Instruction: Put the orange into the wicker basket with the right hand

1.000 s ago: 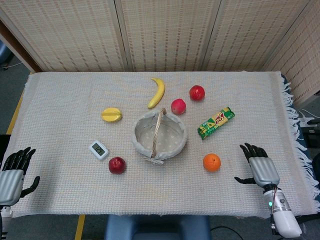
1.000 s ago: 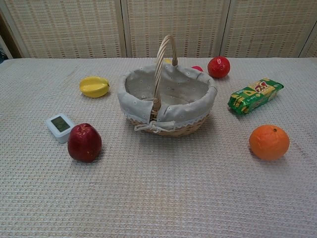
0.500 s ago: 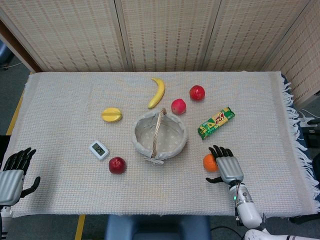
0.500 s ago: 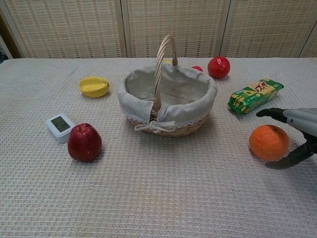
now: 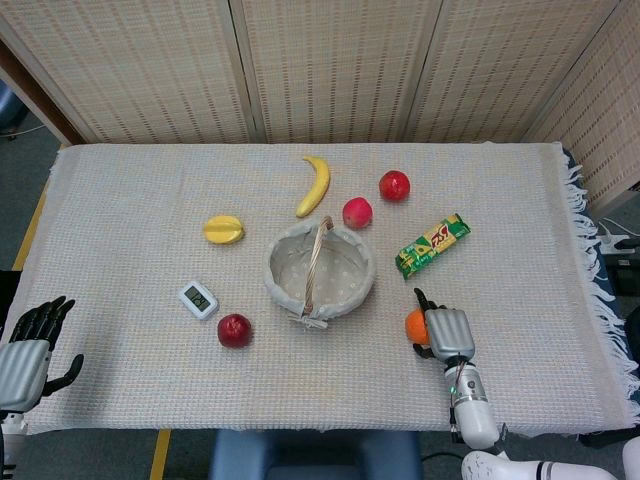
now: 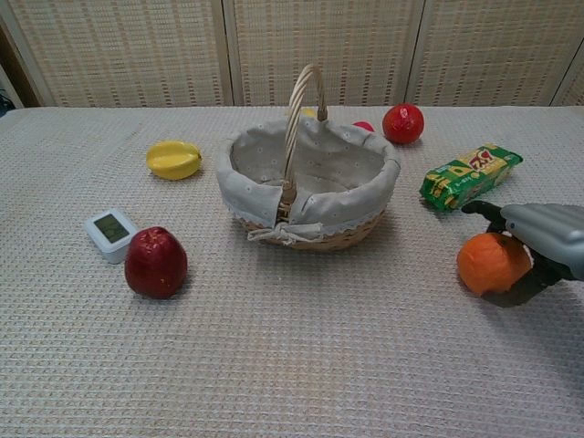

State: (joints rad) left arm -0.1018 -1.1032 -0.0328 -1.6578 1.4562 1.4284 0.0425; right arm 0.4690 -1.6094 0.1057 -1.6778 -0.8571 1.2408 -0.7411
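The orange (image 5: 413, 325) lies on the woven cloth to the right of the wicker basket (image 5: 275, 270), near the table's front edge. My right hand (image 5: 447, 332) is against its right side. In the chest view the fingers (image 6: 484, 212) curl over the top of the orange (image 6: 486, 263) and the thumb hooks under its right side, so the hand (image 6: 546, 235) grips it while it still rests on the cloth. The basket (image 6: 388, 173), cloth-lined with an upright handle, holds nothing. My left hand (image 5: 30, 345) hangs with fingers spread at the front left corner.
A green snack pack (image 5: 432, 244) lies just behind the orange. Two red fruits (image 5: 357, 212) (image 5: 394, 185) and a banana (image 5: 315, 185) sit behind the basket. To the basket's left are a yellow fruit (image 5: 222, 229), a white timer (image 5: 197, 299) and a red apple (image 5: 234, 330).
My right hand came in from the right along the front edge and its fingers closed around the orange, nudging it slightly left. The left hand stayed put.
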